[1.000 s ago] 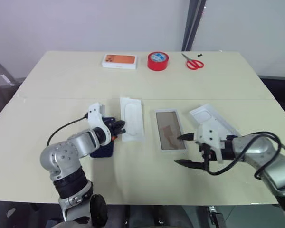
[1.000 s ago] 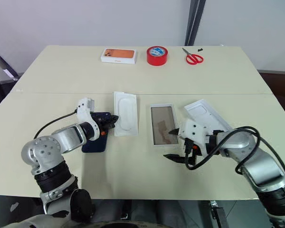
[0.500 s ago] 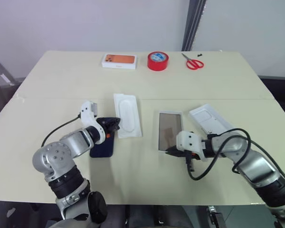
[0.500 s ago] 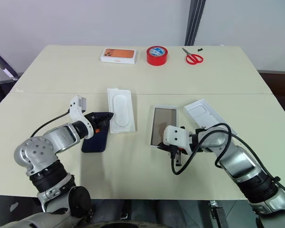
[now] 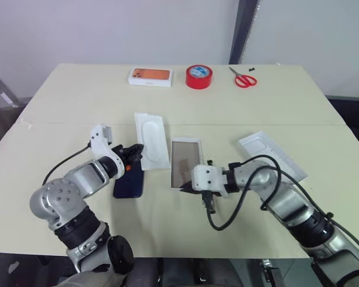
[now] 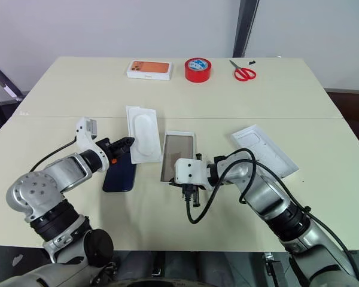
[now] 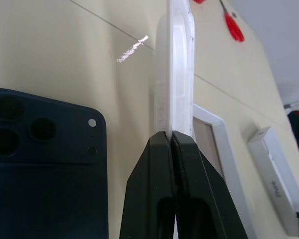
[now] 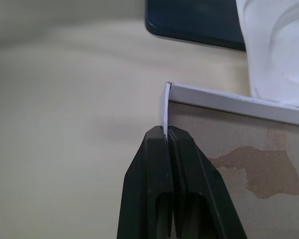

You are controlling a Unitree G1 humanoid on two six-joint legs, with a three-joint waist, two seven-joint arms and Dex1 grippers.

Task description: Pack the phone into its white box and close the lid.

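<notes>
1. None of the packing is done yet: the phone (image 5: 129, 177) lies face down on the worktop (image 5: 78, 101), outside the white box (image 5: 184, 171).
2. My left end effector (image 7: 170, 143) is pressed together on the left edge of the white insert (image 5: 151, 141), which lies between phone and box.
3. My right end effector (image 8: 165, 133) is pinching the near-left corner wall of the white box; its brownish floor is empty.
4. The lid (image 5: 273, 154) lies inner face up, right of the box and apart from it.
5. Remaining, in my judgement: put the insert in the box, seat the phone, fit the lid.
</notes>
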